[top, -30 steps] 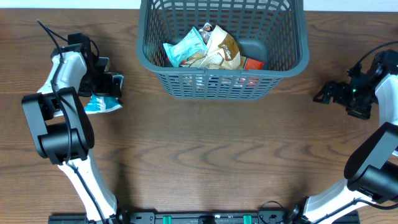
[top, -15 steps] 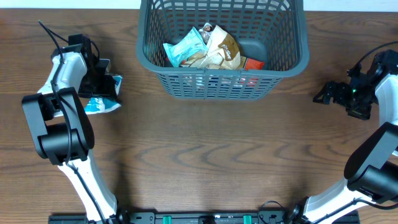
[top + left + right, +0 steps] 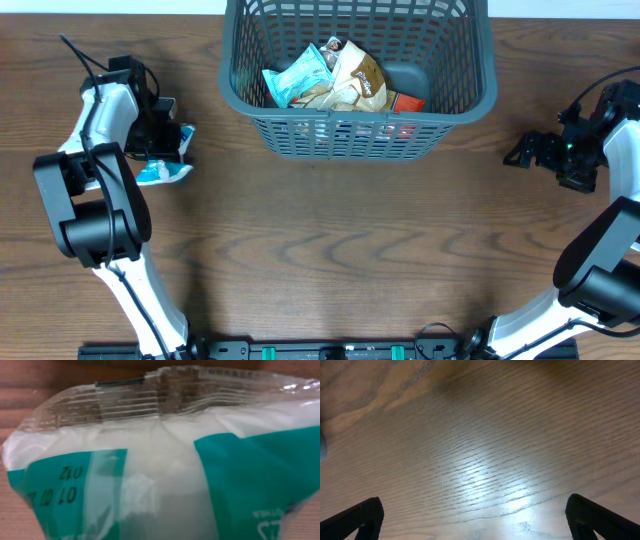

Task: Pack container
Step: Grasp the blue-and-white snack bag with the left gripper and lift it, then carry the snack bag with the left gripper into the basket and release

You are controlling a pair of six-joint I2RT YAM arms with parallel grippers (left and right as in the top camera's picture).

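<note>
We see the container [image 3: 455, 95] at upper centre of the desk [image 3: 320, 230], holding packets [image 3: 330, 80]. Our left claw [image 3: 170, 135] is at a teal packet [image 3: 160, 172] at left, and we cannot tell its grip. Our right claw [image 3: 474, 510] gapes wide, empty.

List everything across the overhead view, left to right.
teal-and-white snack packet → container → right end effector
</note>
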